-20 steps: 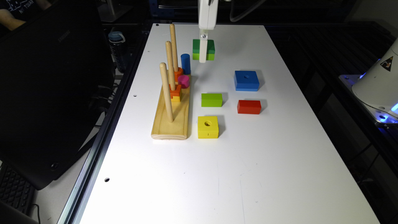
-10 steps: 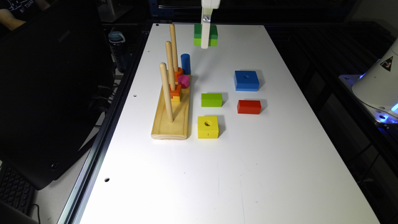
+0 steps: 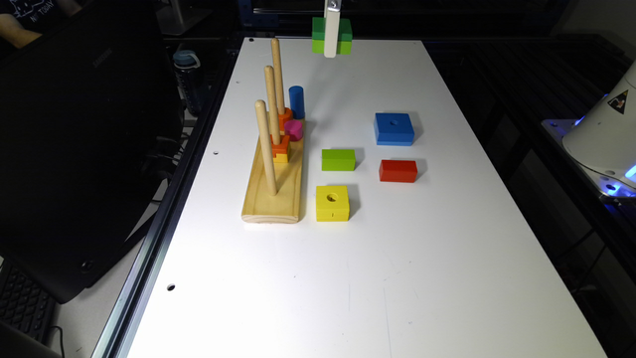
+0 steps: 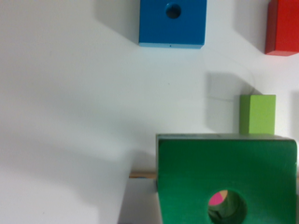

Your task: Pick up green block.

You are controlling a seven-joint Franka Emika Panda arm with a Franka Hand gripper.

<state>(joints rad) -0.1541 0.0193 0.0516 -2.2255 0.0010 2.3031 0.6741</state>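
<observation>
High above the white table (image 3: 348, 278), the gripper (image 3: 331, 47) clamps the green block (image 3: 343, 37).

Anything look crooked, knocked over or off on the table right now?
Nothing stands out. The green block hangs level in the hand above the table's far end. The blue, red, lime and yellow blocks lie flat; the peg board is upright.
</observation>
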